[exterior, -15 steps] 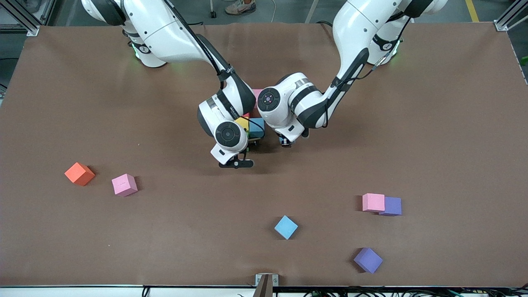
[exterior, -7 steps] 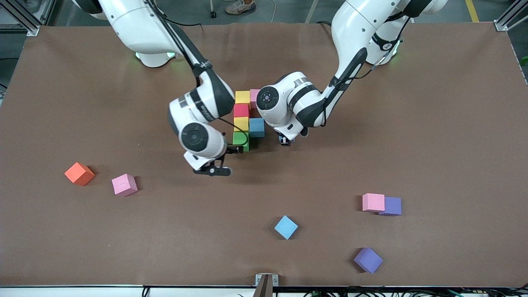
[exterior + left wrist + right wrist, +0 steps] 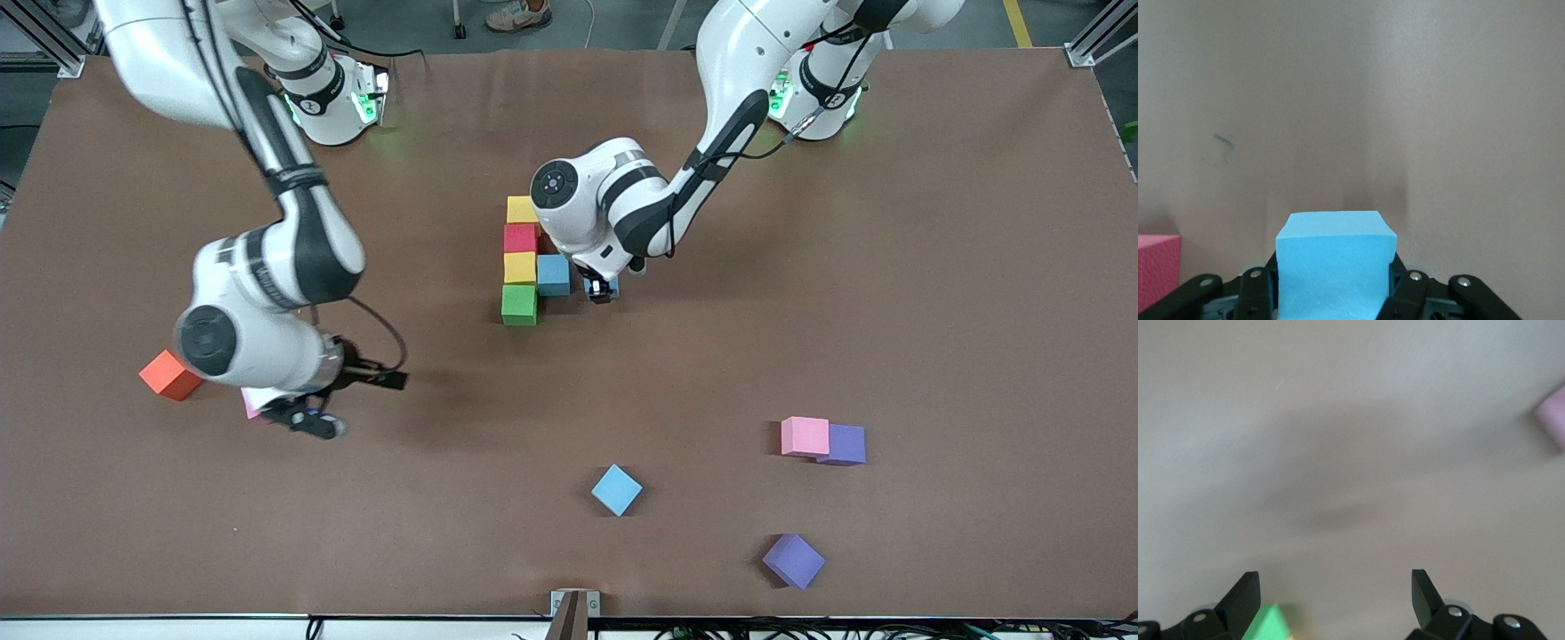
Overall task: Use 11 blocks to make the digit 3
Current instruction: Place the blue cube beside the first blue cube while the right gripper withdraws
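The left gripper (image 3: pixel 597 291) is pinching a light blue cube (image 3: pixel 1335 261) firmly between its fingers and is hovering low over the table (image 3: pixel 889 267), at three o'clock of the placed light blue block (image 3: pixel 553 274) as the front view shows it. That block is sitting against the column of yellow (image 3: pixel 522 210), red (image 3: pixel 521 237), yellow (image 3: pixel 520 267) and green (image 3: pixel 519 304), running twelve to six o'clock. Judging by this, the middle bar is waiting for its outer block, so the held cube is needing to settle flush against the placed one at nine o'clock of the fingers, faces square. The right gripper (image 3: pixel 356 404), fingers spread wide and empty, is hanging beside the loose pink block (image 3: pixel 252 404) at eight o'clock of the figure, the orange cube (image 3: pixel 171 374) just past it. This arm is the nearer one for that pink block.
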`<act>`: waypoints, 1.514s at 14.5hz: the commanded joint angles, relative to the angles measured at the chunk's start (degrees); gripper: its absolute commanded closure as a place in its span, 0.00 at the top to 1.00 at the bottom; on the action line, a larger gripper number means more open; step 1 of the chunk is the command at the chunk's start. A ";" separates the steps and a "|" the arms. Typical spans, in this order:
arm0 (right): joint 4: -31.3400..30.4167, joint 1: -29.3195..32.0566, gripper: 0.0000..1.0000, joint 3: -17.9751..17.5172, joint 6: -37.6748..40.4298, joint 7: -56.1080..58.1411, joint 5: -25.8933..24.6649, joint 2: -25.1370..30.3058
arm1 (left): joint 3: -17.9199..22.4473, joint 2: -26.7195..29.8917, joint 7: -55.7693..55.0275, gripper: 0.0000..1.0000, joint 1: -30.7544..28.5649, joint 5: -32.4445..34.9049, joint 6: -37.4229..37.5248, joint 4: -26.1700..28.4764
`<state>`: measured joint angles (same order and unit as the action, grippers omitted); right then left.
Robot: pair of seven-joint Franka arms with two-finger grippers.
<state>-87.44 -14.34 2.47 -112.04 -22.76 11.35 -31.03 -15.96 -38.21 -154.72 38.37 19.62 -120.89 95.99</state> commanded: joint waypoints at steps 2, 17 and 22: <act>-0.02 7.29 1.00 -0.80 -3.62 15.34 -3.53 -0.69 | 0.14 1.73 -3.22 0.22 0.92 3.14 -2.76 3.23; -1.42 15.57 1.00 -0.80 -8.64 46.92 -11.53 -6.50 | 0.23 2.09 -4.36 0.22 2.50 3.41 -7.16 5.44; -4.23 15.48 1.00 -0.98 -8.64 47.55 -12.93 -6.41 | 0.14 1.56 -5.24 0.22 2.67 4.38 -7.95 5.44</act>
<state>-89.50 0.69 2.12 -120.13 24.23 -0.30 -38.13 -16.02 -37.86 -155.88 40.45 22.04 -127.73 99.79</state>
